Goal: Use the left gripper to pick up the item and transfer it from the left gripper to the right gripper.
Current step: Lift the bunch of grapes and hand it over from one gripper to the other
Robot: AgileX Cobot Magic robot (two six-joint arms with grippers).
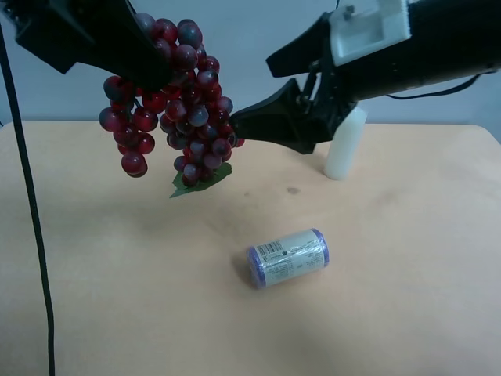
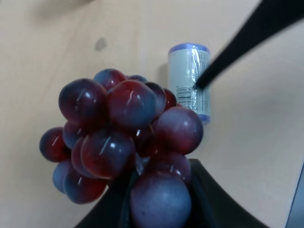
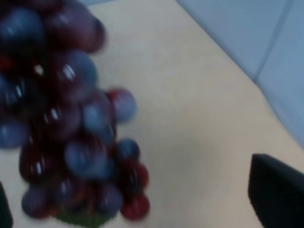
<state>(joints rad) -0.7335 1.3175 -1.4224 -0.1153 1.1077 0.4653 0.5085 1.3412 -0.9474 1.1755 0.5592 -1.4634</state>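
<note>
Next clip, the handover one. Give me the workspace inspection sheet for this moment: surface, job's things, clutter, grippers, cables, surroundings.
Surface: beige table, with one small dark spot.
Job's things: grape bunch with a green leaf, hanging in the air above the table.
Clutter: purple-capped can lying on its side; white bottle upright, partly hidden behind the arm at the exterior high view's right.
Grippers: left gripper shut on the top of the bunch; right gripper open, fingers beside the bunch, not closed on it.
Cables: black cable running down the exterior high view's left edge.
Surroundings: plain pale wall.
</note>
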